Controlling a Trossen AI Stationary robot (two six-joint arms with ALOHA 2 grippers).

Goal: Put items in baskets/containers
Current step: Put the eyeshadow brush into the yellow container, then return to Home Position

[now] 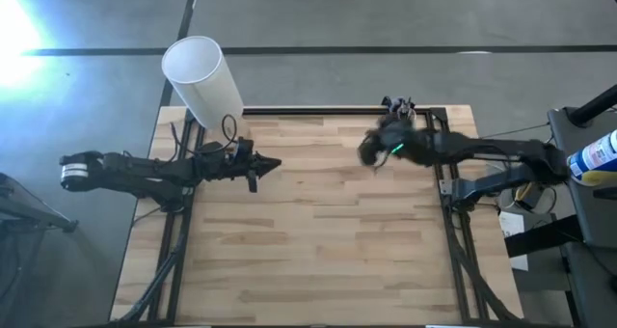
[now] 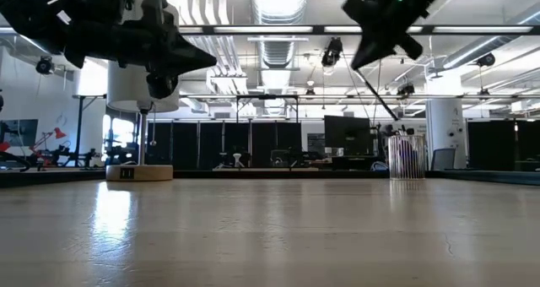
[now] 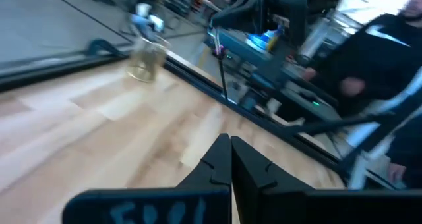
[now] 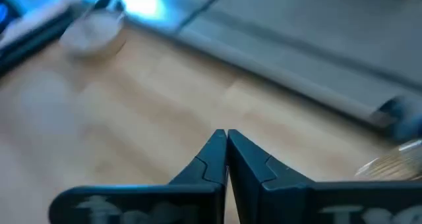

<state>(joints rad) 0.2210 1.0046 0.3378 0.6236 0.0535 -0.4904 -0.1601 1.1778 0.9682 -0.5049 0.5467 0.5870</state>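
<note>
Yellowish cup (image 3: 146, 58) shows only as a blur; both grippers' fingers are pressed together, the left empty, the right holding a thin dark stick.

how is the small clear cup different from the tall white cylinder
The clear cup is short and see-through, with thin sticks poking out of it; the white cylinder is far taller and opaque. The cup sits at the table's far edge near the right arm; the cylinder stands at the far left corner, behind the left arm. Both are round and upright.
</note>
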